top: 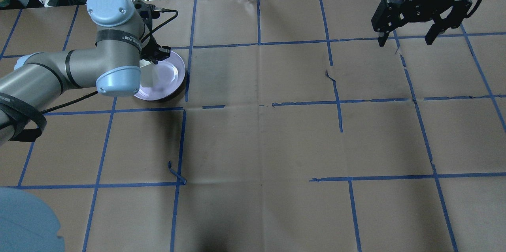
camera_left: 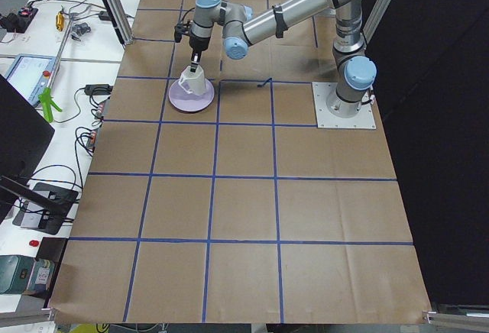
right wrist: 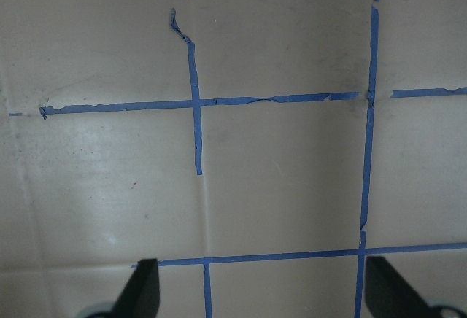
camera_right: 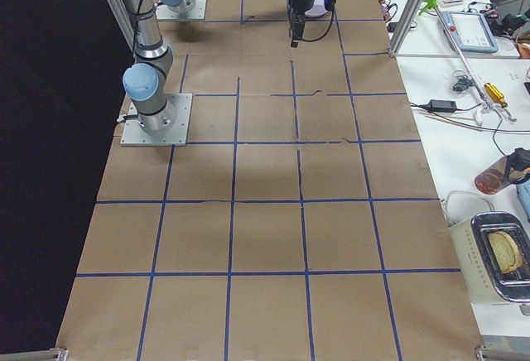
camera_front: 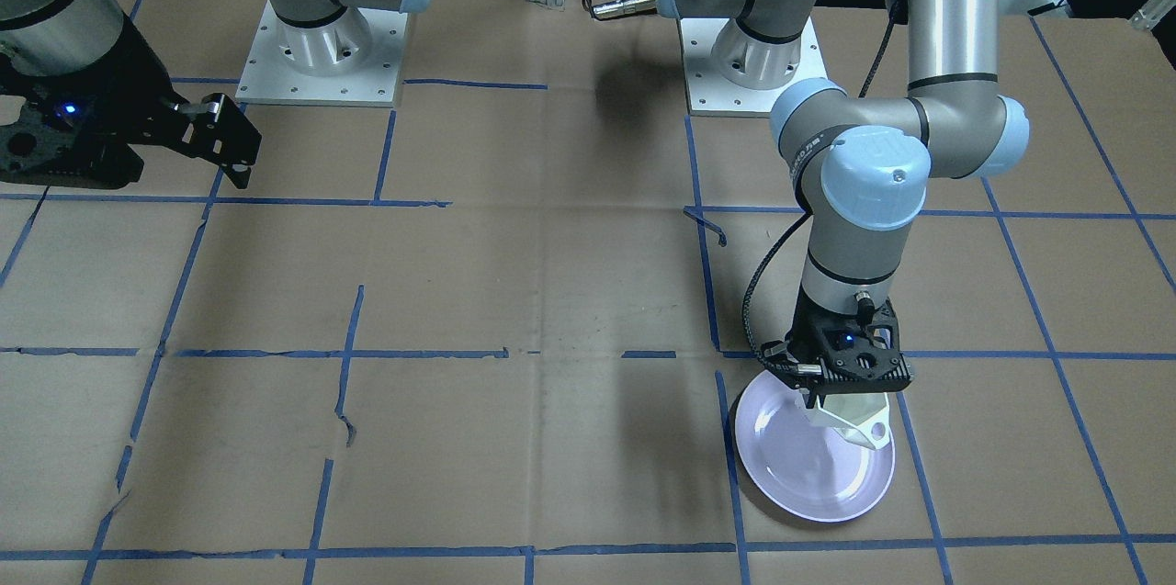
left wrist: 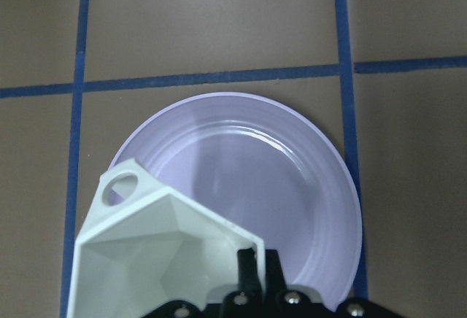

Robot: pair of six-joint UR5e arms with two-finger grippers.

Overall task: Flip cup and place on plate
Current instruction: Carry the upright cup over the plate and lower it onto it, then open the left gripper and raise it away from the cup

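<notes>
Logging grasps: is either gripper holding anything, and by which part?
Left gripper pinches the cup by its wall edge, opposite the handle; right gripper holds nothing.

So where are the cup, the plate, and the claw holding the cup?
cup [left wrist: 157, 260]: left wrist view, on its faceted white body.
plate [left wrist: 292, 187]: left wrist view, on its bare inner surface.
left gripper [left wrist: 257, 263]: left wrist view, between the fingertips pinching the cup's wall.

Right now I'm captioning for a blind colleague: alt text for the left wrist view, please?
A white faceted cup, pinched at its edge by the left gripper, fills the lower left. Behind it lies a round lavender plate on brown paper crossed by blue tape lines.
</notes>
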